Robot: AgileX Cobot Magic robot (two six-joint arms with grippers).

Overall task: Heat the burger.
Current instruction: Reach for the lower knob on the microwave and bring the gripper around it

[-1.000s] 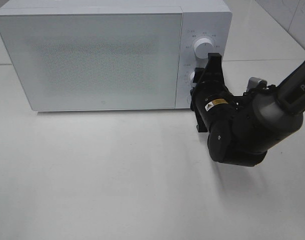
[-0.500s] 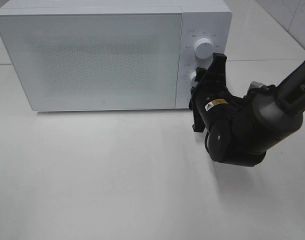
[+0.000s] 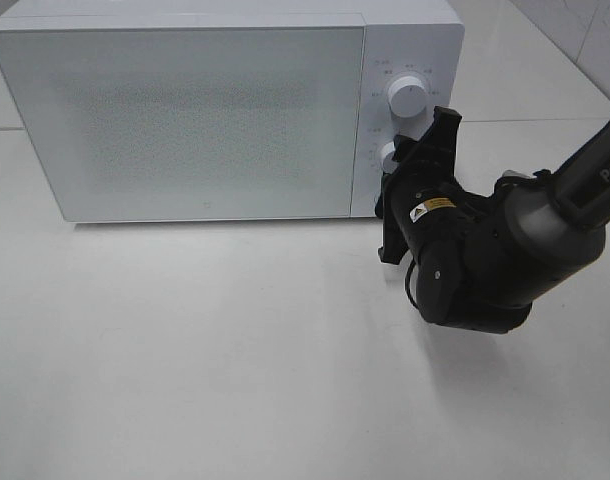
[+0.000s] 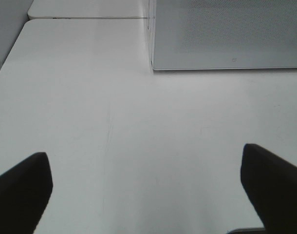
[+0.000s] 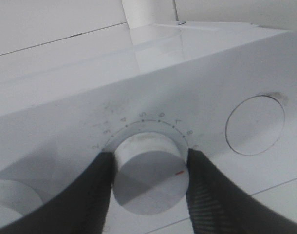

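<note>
Rolled clockwise from a second ago, the right gripper (image 5: 149,161) has twisted on the lower knob (image 5: 146,187), its wrist now tilted. Its two fingers (image 5: 97,195) are half closed and press the knob's opposite sides; the knob's red mark (image 5: 178,172) lies against one finger. Around the grip runs a numbered scale, and just beyond the hand sits the upper knob (image 3: 409,98). Off to the hand's side stretches the microwave (image 3: 185,110), door shut. The burger is nowhere in view; it is probably behind that frosted door, though I cannot tell. The left gripper (image 4: 147,187) is spread wide and empty above the table (image 3: 235,350), well away. Loading and closing look done, and setting the dial appears to be under way.
</note>
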